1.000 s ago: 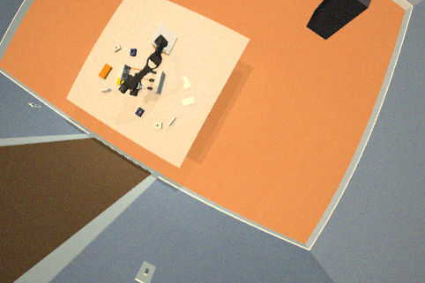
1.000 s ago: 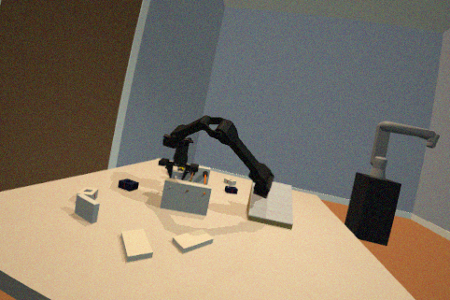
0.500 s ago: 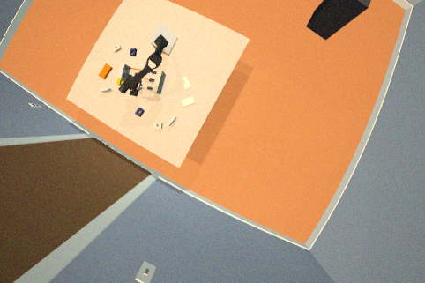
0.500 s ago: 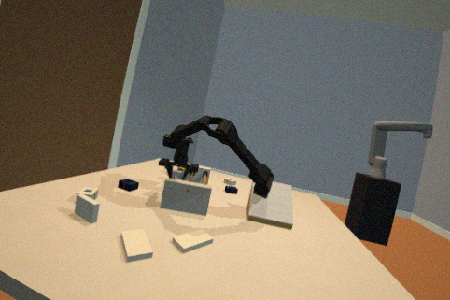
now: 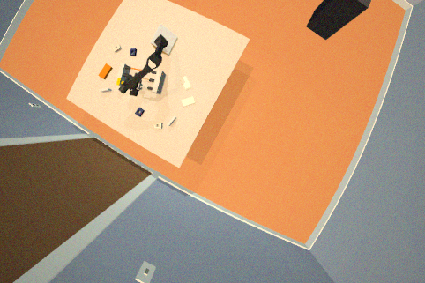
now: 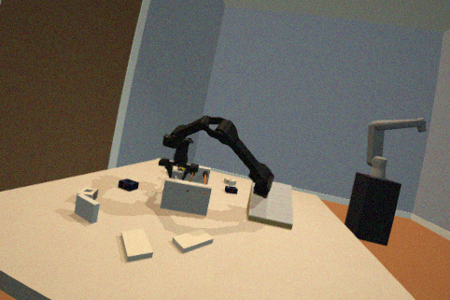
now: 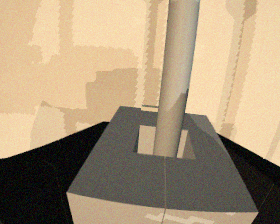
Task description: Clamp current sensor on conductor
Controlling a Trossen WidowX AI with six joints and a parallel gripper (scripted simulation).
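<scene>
In the wrist view the grey sensor point(image 7: 116, 175) is closed, with a thin seam running to its square window. A pale conductor point(image 7: 178, 60) passes through that window. My gripper point(image 7: 157, 135) point(image 5: 129, 90) point(image 6: 181, 176) is slightly open, its black fingers at both sides of the sensor. Any gap between fingers and sensor is too small to see. The gripper is low at the grey fixture point(image 6: 186, 197) point(image 5: 161, 83) that bears the conductors. The arrow and the LOAD marker cannot be read; the sensor is hidden or too small in the top and exterior views.
Dark blue blocks point(image 6: 128, 184) point(image 5: 139, 112), an orange block point(image 5: 105, 71) and an upright pale plate point(image 6: 87, 207) stand around the fixture. Two cream plates point(image 6: 136, 244) lie in front of it. The arm's base plate point(image 6: 275, 205) is to the right; another arm's black pedestal point(image 6: 373, 209) stands beyond the table.
</scene>
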